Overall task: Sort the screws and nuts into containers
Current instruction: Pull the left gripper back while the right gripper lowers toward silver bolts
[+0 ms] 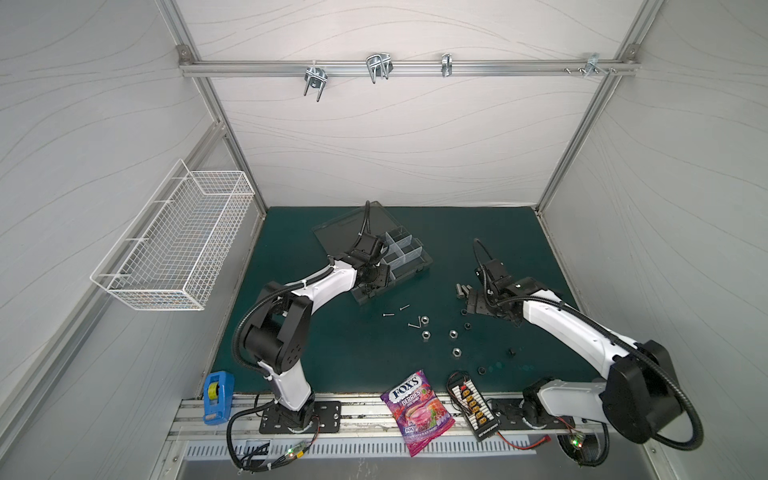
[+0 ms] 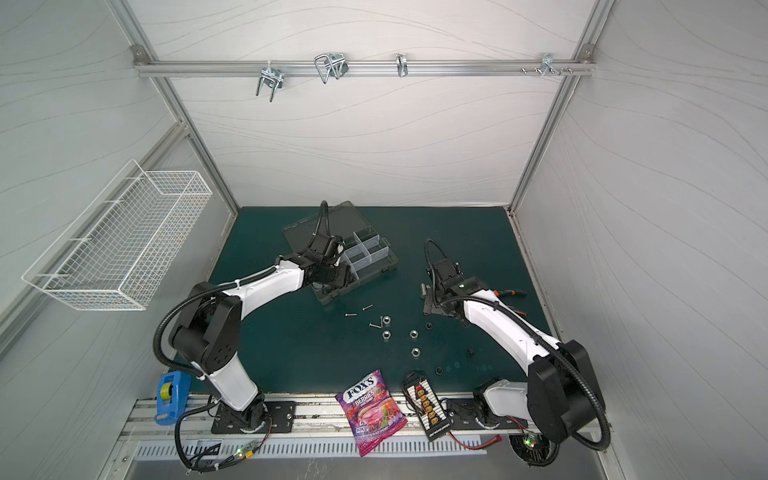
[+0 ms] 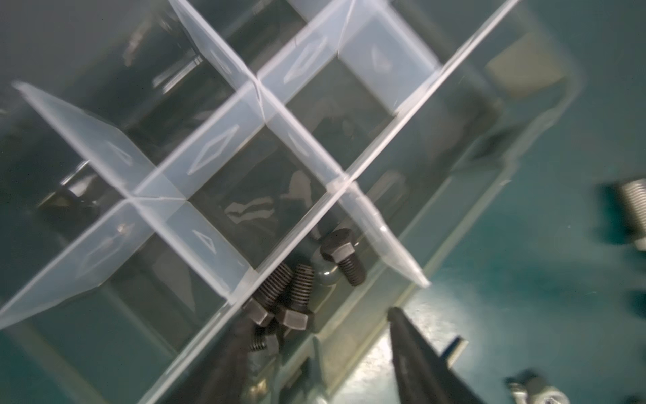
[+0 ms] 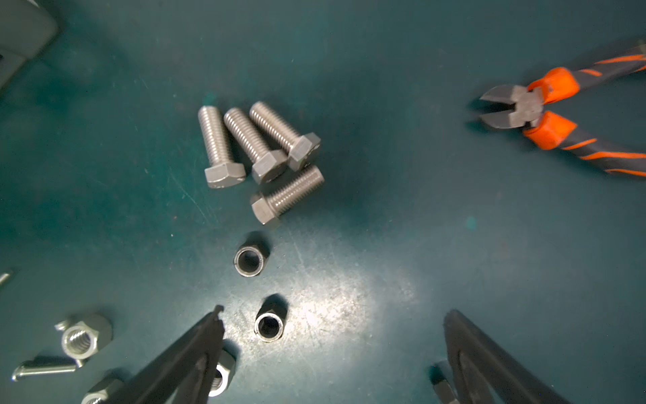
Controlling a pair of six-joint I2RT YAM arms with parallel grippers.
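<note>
The left gripper [image 3: 314, 349] hangs over the organizer box [image 1: 415, 271] at the end nearest its own arm, jaws spread apart and gripping nothing. One finger [image 3: 230, 353] is over an edge compartment, the other over the green tabletop [image 1: 332, 353] just outside the box wall. In that compartment lie several hex-head bolts [image 3: 344, 257], loose and leaning against one another, beside a clear divider [image 3: 216, 157].

The right gripper [image 4: 332, 346] sits low over the tabletop, right of the box, jaws wide and empty. A small black nut [image 4: 269, 325] stands between its fingers, nearer one of them and touching neither. A second black nut [image 4: 249, 260] stands just past it, and beyond that four silver bolts [image 4: 258, 150] lie clustered, touching. Orange-handled side cutters [image 4: 517, 105] lie well apart from them.

In both top views, silver nuts [image 1: 425, 335] and thin screws [image 1: 388, 315] lie scattered on the tabletop between the arms, in front of the box
</note>
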